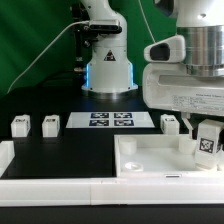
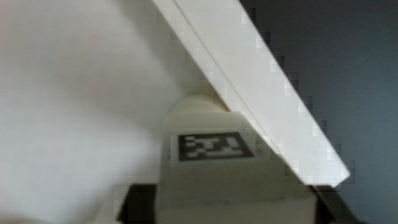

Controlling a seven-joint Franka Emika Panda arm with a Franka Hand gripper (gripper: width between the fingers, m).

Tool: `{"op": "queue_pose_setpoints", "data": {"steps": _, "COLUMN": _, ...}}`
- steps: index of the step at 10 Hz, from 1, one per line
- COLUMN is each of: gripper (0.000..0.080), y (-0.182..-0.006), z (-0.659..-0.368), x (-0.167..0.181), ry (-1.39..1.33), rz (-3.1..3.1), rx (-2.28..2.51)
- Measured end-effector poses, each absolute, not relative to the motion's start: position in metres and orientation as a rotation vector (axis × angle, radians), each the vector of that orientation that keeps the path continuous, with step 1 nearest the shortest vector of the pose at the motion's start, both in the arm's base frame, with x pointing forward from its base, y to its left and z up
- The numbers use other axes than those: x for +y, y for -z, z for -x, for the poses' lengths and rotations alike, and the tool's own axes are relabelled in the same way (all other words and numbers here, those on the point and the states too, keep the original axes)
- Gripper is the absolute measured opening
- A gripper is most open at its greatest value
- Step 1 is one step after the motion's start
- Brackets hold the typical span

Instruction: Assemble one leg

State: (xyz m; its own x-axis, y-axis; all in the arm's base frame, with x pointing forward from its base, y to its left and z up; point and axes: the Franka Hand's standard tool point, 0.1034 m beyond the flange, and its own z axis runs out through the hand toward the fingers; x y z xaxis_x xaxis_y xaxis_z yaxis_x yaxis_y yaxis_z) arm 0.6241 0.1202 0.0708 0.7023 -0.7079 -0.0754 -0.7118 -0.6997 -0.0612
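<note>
I saw tool gripping leg upright, low over corner of tray part, beside raised rim; judged pose meant screwing leg into corner mount.

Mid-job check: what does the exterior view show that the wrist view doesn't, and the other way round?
Only the exterior view: three loose legs on the table, two at that view's left and one beside the tool, plus the marker board and the arm's base.
Only the wrist view: the held leg's tag close up, beside the tray's rim.
Both: the tool gripping the leg at the white tray.
</note>
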Motion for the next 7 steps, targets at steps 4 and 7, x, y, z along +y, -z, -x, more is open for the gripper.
{"op": "queue_pose_setpoints", "data": {"steps": 4, "gripper": 0.0297, "y": -0.0706, "z": -0.6225, "x": 0.126, "ry": -0.102, "rz": 2.544, "rx": 1.707}}
{"op": "queue_pose_setpoints", "data": {"steps": 7, "gripper": 0.0297, "y": -0.0707, "z": -0.6223, "x": 0.1287, "ry": -0.131, "rz": 2.241, "rx": 2.091}}
